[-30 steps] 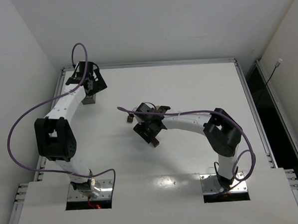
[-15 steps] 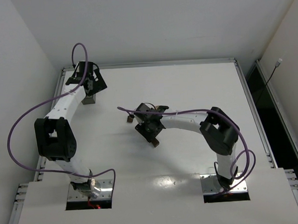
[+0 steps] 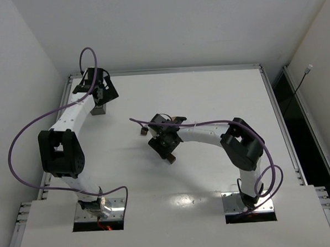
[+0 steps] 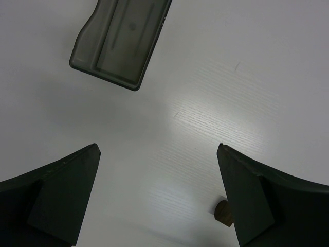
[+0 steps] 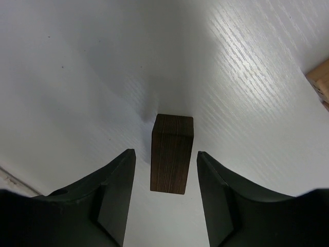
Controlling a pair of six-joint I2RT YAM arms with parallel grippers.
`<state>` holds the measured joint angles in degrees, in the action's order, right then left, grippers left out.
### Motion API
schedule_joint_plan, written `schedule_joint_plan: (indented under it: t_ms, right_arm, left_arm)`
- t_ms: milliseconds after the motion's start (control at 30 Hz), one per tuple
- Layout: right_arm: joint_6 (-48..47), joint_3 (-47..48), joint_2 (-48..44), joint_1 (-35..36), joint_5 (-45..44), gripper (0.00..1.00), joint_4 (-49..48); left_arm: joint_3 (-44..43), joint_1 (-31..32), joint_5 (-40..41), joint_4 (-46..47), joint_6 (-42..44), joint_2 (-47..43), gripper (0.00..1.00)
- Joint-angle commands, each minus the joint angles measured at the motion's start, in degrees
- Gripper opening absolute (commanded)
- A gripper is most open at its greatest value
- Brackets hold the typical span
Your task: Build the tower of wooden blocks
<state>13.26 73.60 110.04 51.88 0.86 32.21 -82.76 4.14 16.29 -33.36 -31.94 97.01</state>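
A dark brown wood block [image 5: 172,153] lies flat on the white table, between the fingers of my right gripper [image 5: 164,153]. There is a gap on each side of it, so the gripper is open and apart from the block. From above, this gripper [image 3: 168,150] is at the table's middle with the block [image 3: 170,157] at its tip. A tan block [image 5: 321,82] shows at the right edge of the right wrist view, and a small block [image 3: 144,130] lies just left of the wrist. My left gripper [image 4: 157,146] is wide open and holds nothing. No tower shows in any view.
A grey translucent box [image 4: 121,41] lies just ahead of the left gripper [image 3: 100,98] at the far left of the table [image 3: 219,93]. A small brown rounded piece [image 4: 223,212] peeks out beside the left gripper's right finger. Raised rails edge the table.
The right arm has shifted slightly to the left over the dark block, and its jaws have narrowed around it. The left arm has not moved.
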Motion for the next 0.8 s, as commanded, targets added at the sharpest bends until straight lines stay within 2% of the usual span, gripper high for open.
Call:
schedule_joint_plan:
  t_ms: [0,167,267,433,733,767]
  right_arm:
    - [0.0,0.7,0.6,-0.2,0.1,0.48,-0.3]
    - [-0.6,0.7,0.6,-0.2,1.4,0.43,-0.3]
    - [-0.6,0.7,0.6,-0.2,1.4,0.34,-0.3]
    - [-1.1,0.7,0.6,-0.7,2.0,0.01,-0.3]
    - [-1.6,1.7,-2.5,-0.7,-1.7,0.00,0.9]
    - [-2.2,2.2,-2.5,-0.7,-2.3,0.06,1.5]
  left_arm:
    - [-1.7,-0.3,0.2,0.8,0.5,-0.2,0.96]
    - [-1.7,-0.3,0.2,0.8,0.5,-0.2,0.96]
    - [-1.7,-0.3,0.2,0.8,0.5,-0.2,0.96]
    - [-1.7,-0.3,0.2,0.8,0.5,-0.2,0.96]
    - [-1.2,-0.3,-0.3,1.3,0.0,-0.2,0.96]
    - [-1.2,-0.3,-0.8,1.3,0.0,-0.2,0.96]
